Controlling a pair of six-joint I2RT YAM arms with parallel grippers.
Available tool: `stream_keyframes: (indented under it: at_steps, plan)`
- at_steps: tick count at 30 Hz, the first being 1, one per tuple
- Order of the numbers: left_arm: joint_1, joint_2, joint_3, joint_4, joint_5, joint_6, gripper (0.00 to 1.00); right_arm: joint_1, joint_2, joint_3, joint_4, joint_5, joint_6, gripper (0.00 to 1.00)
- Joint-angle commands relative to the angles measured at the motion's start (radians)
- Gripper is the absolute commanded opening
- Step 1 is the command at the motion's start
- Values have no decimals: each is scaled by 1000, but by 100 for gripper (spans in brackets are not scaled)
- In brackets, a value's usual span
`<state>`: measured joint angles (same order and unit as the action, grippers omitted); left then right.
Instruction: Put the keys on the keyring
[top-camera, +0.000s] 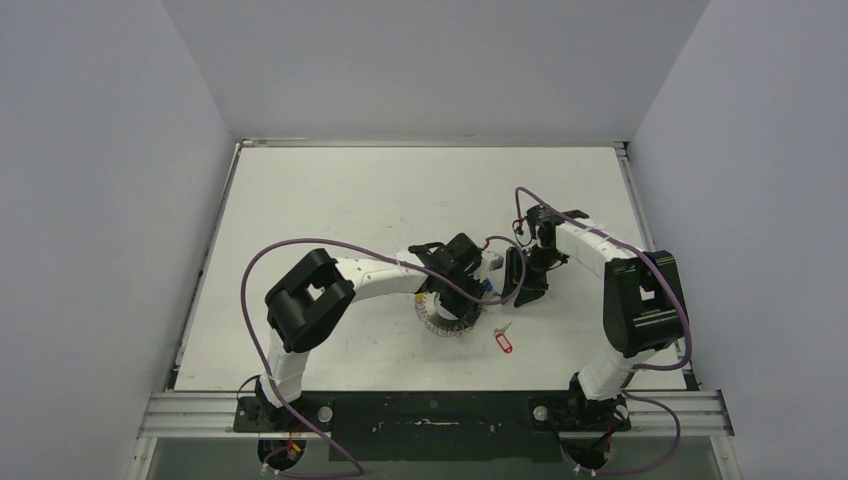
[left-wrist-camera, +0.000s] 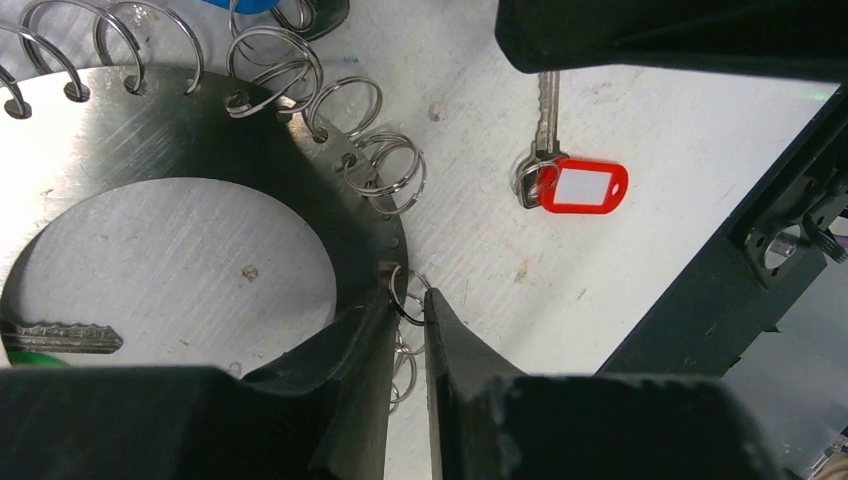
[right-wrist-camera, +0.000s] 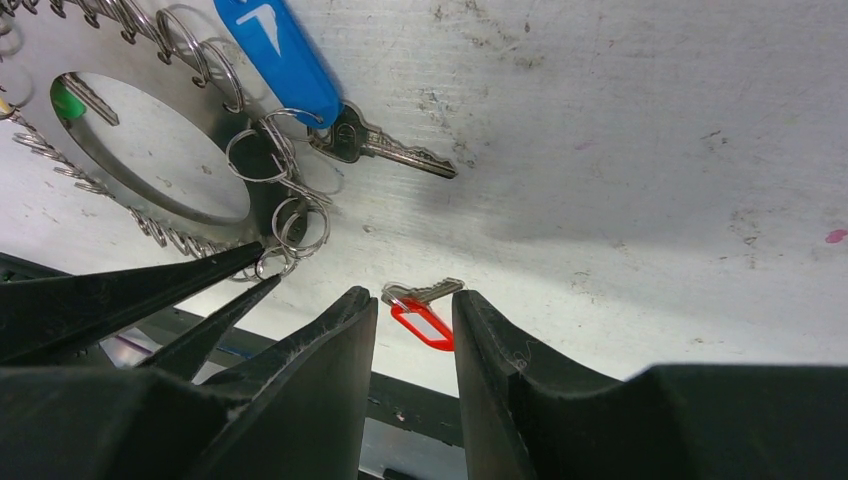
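The grey keyring lies flat near the table's front centre, and its plate fills the left part of the left wrist view. My left gripper is pinched on one small wire loop at the ring's rim. The red-tagged key lies loose on the table just right of the ring. The blue-tagged key lies against the ring's far loops; I cannot tell whether it is threaded on. My right gripper is open and empty, hovering above the table with the red tag visible beyond its tips.
A green-tagged key lies inside the ring's central hole. The table's front edge and a black rail run close in front of the red key. Grey walls enclose the table on three sides.
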<state>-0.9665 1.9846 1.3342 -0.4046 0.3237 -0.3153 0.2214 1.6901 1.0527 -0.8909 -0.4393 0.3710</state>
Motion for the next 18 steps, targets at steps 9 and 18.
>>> stream_keyframes:
  at_steps: [9, 18]
  plan:
    - [12, 50, 66, -44, -1, 15, 25, -4, -56, 10, 10, -13, -6, 35]
    - [30, 3, 59, -31, -11, 28, 0, -4, -65, 18, 3, -14, -10, 35]
